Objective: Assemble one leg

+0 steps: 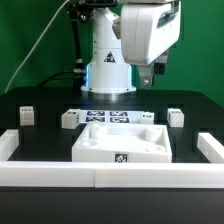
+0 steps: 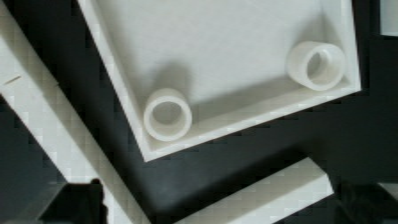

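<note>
Several small white legs stand on the black table in the exterior view: one at the far left [image 1: 27, 115], one left of centre [image 1: 69, 120], one right of centre [image 1: 146, 120] and one at the right [image 1: 176, 117]. The large white square panel [image 1: 120, 145] lies in front of them. My gripper [image 1: 148, 78] hangs high above the right-centre leg, open and empty. The wrist view shows the panel [image 2: 196, 50] from above with two round sockets [image 2: 169, 115] [image 2: 320, 65]. Part of one leg shows there at the top right edge. A dark blurred finger [image 2: 63, 195] sits at the frame's edge.
The marker board [image 1: 105, 117] lies behind the panel between the middle legs. A low white rail [image 1: 100, 178] runs along the table's front, with side pieces at the exterior view's left [image 1: 15, 145] and right [image 1: 208, 148]. Two rail bars [image 2: 267, 200] meet in the wrist view.
</note>
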